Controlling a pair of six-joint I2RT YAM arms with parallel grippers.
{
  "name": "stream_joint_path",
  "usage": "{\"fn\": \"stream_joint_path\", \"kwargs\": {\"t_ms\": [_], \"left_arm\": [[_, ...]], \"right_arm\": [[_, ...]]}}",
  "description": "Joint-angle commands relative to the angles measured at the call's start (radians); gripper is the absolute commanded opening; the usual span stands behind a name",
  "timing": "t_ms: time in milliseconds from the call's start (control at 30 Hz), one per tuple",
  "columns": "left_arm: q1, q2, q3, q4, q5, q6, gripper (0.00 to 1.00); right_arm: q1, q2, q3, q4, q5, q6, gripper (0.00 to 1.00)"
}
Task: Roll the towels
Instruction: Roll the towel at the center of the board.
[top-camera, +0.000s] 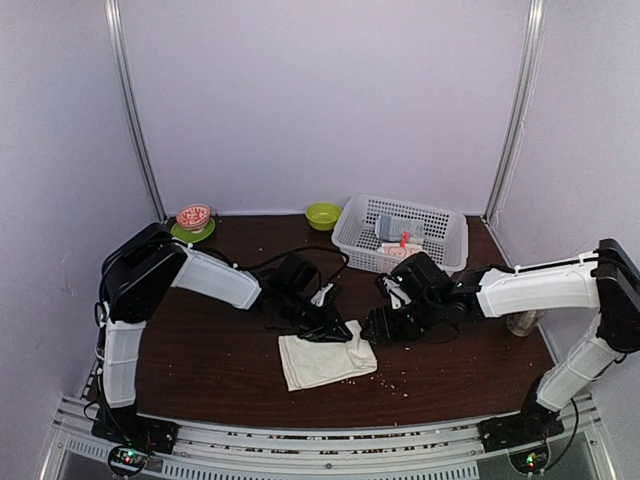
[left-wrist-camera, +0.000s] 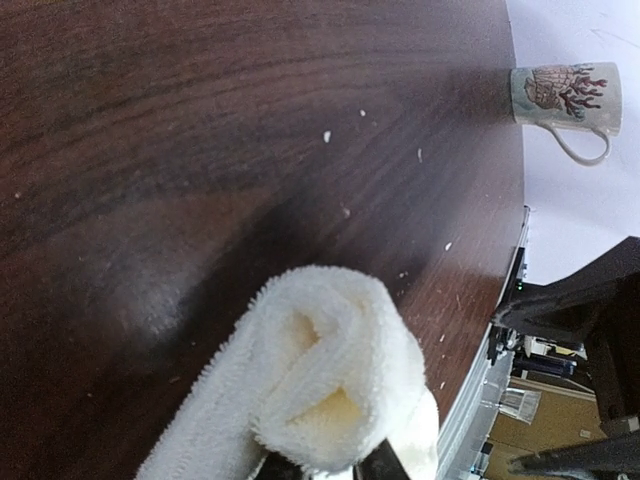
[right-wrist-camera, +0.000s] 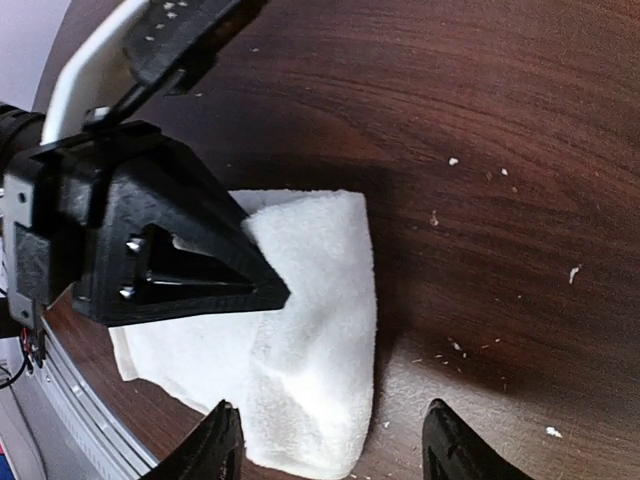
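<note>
Left tool (right-wrist-camera: 268, 291) pinches the raised, folded edge of the cream-white towel (top-camera: 322, 365) on the tabletop (top-camera: 210, 350); right tool (right-wrist-camera: 332, 442) spread over the towel's corner

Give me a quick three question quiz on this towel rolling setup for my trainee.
1. True or false: the left gripper pinches the cream towel.
2. The right gripper is: A open, B shut on the towel, C out of view.
3. Which container stands at the table's back right?
Key: 1 true; 2 A; 3 the white basket.
</note>
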Motion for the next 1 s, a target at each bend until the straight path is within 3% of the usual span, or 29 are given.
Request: {"fn": "stream_joint_path", "kwargs": {"t_ms": [0, 133, 333, 600, 733, 967], "left_arm": [[0.006, 0.004, -0.017, -0.088, -0.082, 0.015, 0.15], [0.006, -0.029, -0.034, -0.101, -0.095, 0.027, 0.1], [0.006, -0.068, -0.04, -0.145, -0.101, 0.051, 0.03], [0.008, -0.229, -0.048, -0.251, -0.106, 0.136, 0.06], [0.008, -0.258, -0.031, -0.201, -0.08, 0.119, 0.07], [0.007, -0.165, 0.02, -0.051, 0.004, 0.035, 0.07]], "right_arm": [[-0.005, 0.053, -0.021, 0.039, 0.035, 0.064, 0.59], [0.02, 0.099, 0.012, 0.037, 0.019, 0.032, 0.5], [0.079, 0.149, 0.064, -0.057, 0.083, -0.031, 0.48], [0.128, 0.226, 0.113, -0.157, 0.165, -0.071, 0.48], [0.133, 0.233, 0.111, -0.147, 0.17, -0.074, 0.48], [0.135, 0.23, 0.113, -0.142, 0.178, -0.089, 0.47]]}}
